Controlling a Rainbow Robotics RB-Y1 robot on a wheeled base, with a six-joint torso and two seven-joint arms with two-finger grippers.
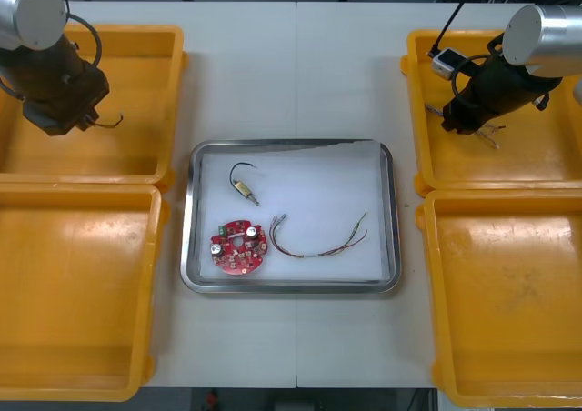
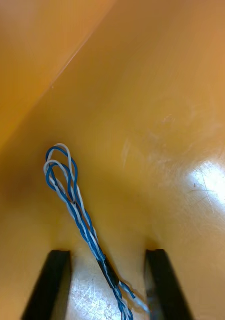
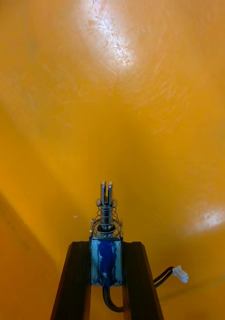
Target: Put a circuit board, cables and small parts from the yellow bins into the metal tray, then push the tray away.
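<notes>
Bins of yellow plastic stand at our left on the light table (image 1: 300, 65): the far left bin (image 1: 136, 93) and, nearer us, the near left bin (image 1: 73, 293), its floor glossy. Our left tool (image 1: 89, 117) hangs over the far left bin, its fingers (image 3: 75, 280) clenched on a small metal part (image 3: 106, 260) with a blue body and a spring at its front; a black cable (image 3: 162, 276) ending in a white plug (image 3: 180, 273) trails from it. At the middle of the table, between the bins, lies the metal tray (image 1: 289, 144), white inside. In it we see a round red circuit board (image 1: 238, 245), a second small metal part (image 1: 243, 187) with a short black lead (image 1: 238, 167) just beyond the board, and a red and yellow cable (image 1: 318, 240) to the board's right, none touching another. A seam (image 1: 296, 75) runs down the table and under the tray. On the right, our right tool (image 2: 107, 252) is low in the far right bin (image 1: 536, 156), fingers (image 2: 52, 285) released and apart, with a twisted blue and white cable (image 2: 72, 200) lying on the bin floor between them. The near right bin (image 1: 509, 293) sits nearer us. Beyond the table's far edge the room is a dark strip.
</notes>
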